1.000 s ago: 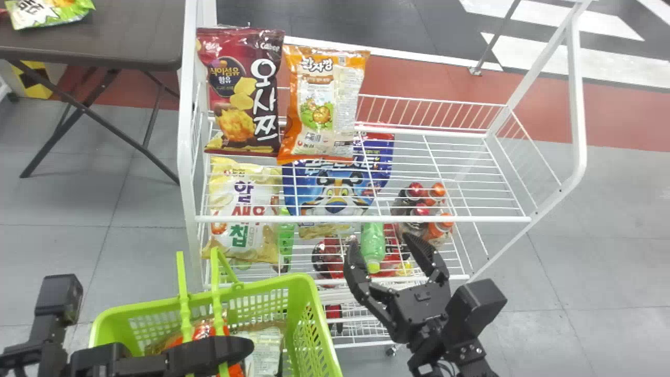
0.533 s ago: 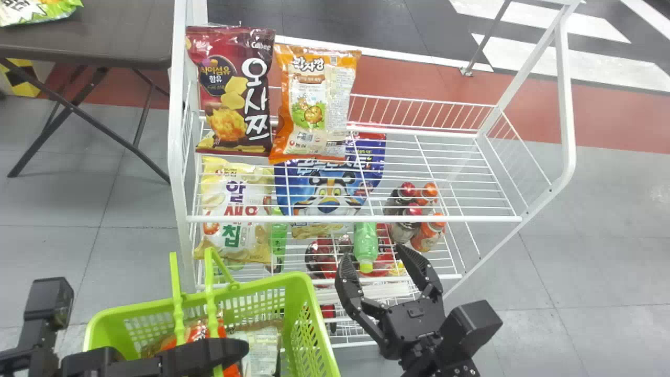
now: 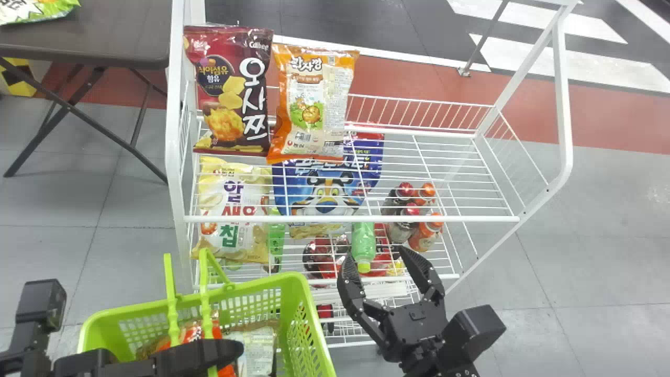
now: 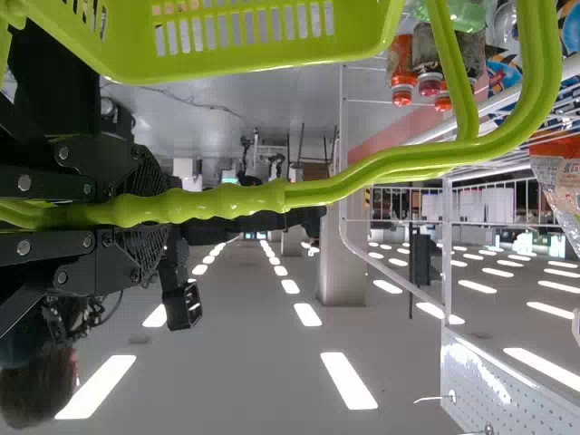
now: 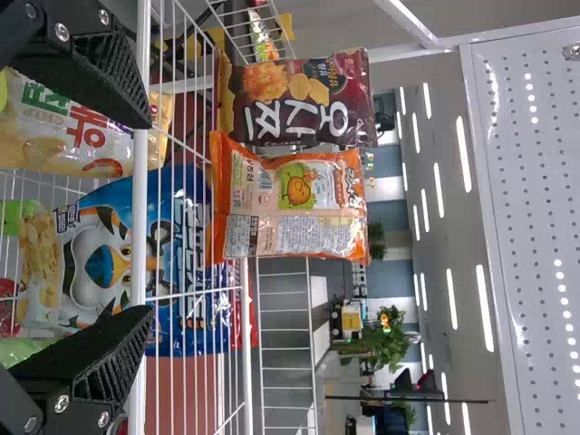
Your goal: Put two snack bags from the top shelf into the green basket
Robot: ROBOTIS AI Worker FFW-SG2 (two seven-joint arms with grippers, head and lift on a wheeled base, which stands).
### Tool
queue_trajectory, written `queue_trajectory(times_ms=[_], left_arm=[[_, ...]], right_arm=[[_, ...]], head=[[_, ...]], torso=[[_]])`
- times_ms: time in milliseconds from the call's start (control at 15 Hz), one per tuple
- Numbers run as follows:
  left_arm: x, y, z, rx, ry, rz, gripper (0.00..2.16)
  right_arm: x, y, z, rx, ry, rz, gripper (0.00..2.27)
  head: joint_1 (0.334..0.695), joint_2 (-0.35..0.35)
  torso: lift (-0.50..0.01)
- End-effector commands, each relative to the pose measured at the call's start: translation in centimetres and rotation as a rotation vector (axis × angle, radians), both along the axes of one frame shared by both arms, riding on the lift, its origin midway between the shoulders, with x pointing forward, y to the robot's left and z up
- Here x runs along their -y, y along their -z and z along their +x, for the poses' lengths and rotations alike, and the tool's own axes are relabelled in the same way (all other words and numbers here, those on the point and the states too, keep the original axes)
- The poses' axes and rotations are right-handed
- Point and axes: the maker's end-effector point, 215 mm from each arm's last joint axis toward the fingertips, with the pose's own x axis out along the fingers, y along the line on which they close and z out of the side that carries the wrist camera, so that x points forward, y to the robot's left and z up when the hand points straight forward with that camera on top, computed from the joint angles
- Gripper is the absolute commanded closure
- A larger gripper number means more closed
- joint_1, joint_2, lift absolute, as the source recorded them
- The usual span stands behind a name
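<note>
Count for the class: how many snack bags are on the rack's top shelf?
2: a dark red bag on the left in the head view and an orange-and-white bag beside it on the right. Others may be hidden behind them.

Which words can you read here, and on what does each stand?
"오사쯔": dark red snack bag
"식이섬유 함유": its round badge
"Calbee": its top corner
"감자깡": orange snack bag
"농심": its lower corner
"알새우칩": yellow snack bag
Blue tiger-face bag: partly behind wires, unreadable.
Remaining print: too small or blurred.

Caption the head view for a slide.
Left gripper holding the green basket, right gripper open, two snack bags on the top shelf.
</note>
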Motion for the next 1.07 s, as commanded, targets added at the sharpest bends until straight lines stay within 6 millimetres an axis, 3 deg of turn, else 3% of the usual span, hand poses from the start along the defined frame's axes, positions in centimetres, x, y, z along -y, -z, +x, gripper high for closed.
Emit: queue_trajectory(times_ms=[0, 1000], left_arm=[[0.1, 0.0, 0.0, -0.002, 0.004, 0.003, 2.15], [0.6, 0.2, -0.6, -0.002, 0.018, 0.013, 2.15]], right_arm=[[0.2, -0.2, 0.1, 0.007, 0.006, 0.004, 0.09], [1.8, -0.4, 0.2, 0.024, 0.043, 0.019, 0.09]], head=[[0.695, -0.274], [0.695, -0.310]], torso=[[-0.001], [-0.001]])
